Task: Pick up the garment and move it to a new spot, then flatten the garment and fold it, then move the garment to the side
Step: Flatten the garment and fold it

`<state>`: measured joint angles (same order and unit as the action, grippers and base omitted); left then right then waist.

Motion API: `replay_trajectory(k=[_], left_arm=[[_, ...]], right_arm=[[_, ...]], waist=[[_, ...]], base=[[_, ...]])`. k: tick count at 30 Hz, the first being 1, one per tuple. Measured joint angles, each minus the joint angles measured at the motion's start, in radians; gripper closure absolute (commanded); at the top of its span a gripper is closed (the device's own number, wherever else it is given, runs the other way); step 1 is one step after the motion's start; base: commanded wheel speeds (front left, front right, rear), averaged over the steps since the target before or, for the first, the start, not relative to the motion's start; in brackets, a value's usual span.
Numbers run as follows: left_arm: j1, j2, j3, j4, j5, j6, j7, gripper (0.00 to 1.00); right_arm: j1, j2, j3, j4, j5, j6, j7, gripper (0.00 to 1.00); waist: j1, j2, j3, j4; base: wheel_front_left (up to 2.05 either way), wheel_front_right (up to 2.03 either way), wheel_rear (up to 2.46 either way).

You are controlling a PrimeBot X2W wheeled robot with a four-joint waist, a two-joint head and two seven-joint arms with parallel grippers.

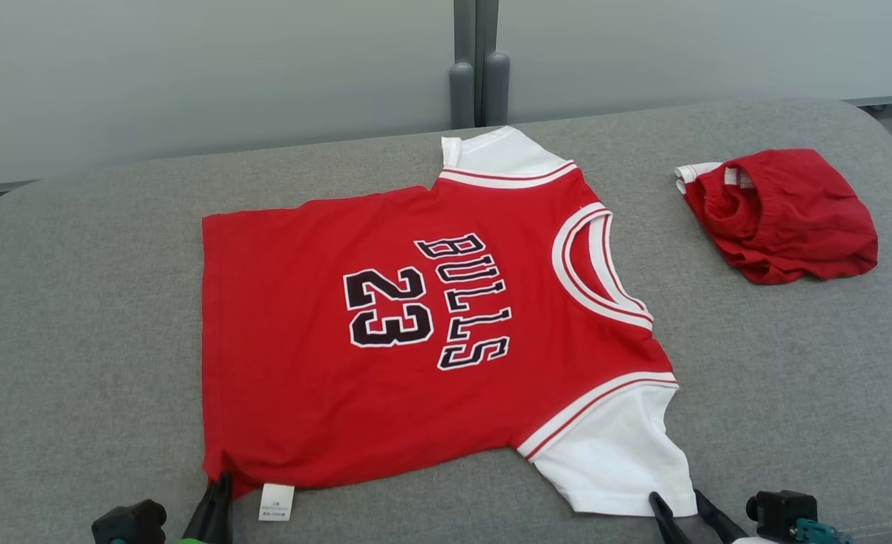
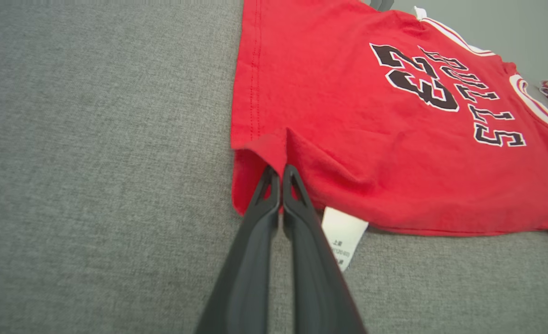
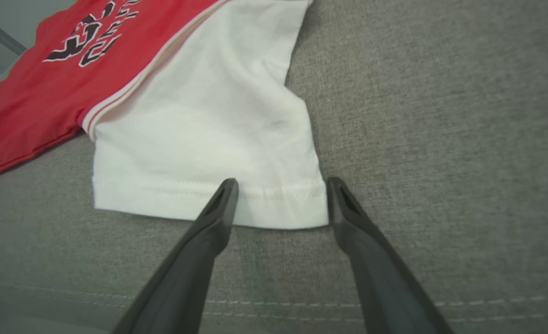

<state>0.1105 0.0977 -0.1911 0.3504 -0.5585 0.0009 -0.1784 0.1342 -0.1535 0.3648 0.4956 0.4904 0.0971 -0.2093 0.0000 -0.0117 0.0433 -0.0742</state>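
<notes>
while left gripper pinches the hem of the red cotton jersey, right gripper gapes around its white sleeve corner: likely fold grasp, close next.

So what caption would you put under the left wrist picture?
Left gripper shut on the hem corner of the red jersey lying on a grey cushion.

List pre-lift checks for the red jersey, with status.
1. Hem corner of red fabric Bulls jersey held by shut left pincer: ok.
2. Grip of right pincer on white sleeve cuff: not ok, open, tips either side of its corner.
3. Jersey spread flat on grey fabric cushion: ok.
4. Clearance to crumpled red shorts: ok, apart.
5. Both fabric layers in left grip: cannot tell.
</notes>
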Motion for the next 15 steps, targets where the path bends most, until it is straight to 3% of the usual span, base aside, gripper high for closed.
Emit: replay_trajectory(k=[2, 4, 5, 6, 15], left_arm=[[-0.008, 0.000, 0.000, 0.000, 0.000, 0.000, -0.001, 1.00], [-0.009, 0.000, 0.000, 0.000, 0.000, 0.000, -0.003, 1.00], [-0.009, 0.000, 0.000, 0.000, 0.000, 0.000, -0.003, 1.00], [-0.009, 0.000, 0.000, -0.001, 0.000, 0.000, -0.007, 1.00], [-0.013, 0.006, 0.026, -0.024, 0.000, -0.001, -0.024, 1.00]], right_arm=[[-0.005, 0.003, 0.003, 0.007, 0.002, 0.007, 0.000, 0.55], [-0.010, 0.004, 0.004, 0.014, 0.002, 0.007, 0.000, 0.76], [-0.017, 0.003, 0.005, 0.018, 0.004, 0.007, 0.000, 0.96], [-0.022, 0.004, 0.008, 0.019, 0.004, 0.008, 0.000, 1.00], [-0.061, -0.007, 0.026, -0.050, 0.020, 0.019, -0.001, 1.00]], waist=[[0.0000, 0.0000, 0.001, -0.001], [0.0000, 0.0000, 0.003, -0.001], [0.0000, 0.0000, 0.004, -0.001], [0.0000, 0.0000, 0.004, -0.001], [0.0000, 0.0000, 0.011, -0.011]], base=[[0.00, 0.00, 0.00], [0.00, 0.00, 0.00], [0.00, 0.00, 0.00], [0.00, 0.00, 0.00], [0.00, 0.00, 0.00]])
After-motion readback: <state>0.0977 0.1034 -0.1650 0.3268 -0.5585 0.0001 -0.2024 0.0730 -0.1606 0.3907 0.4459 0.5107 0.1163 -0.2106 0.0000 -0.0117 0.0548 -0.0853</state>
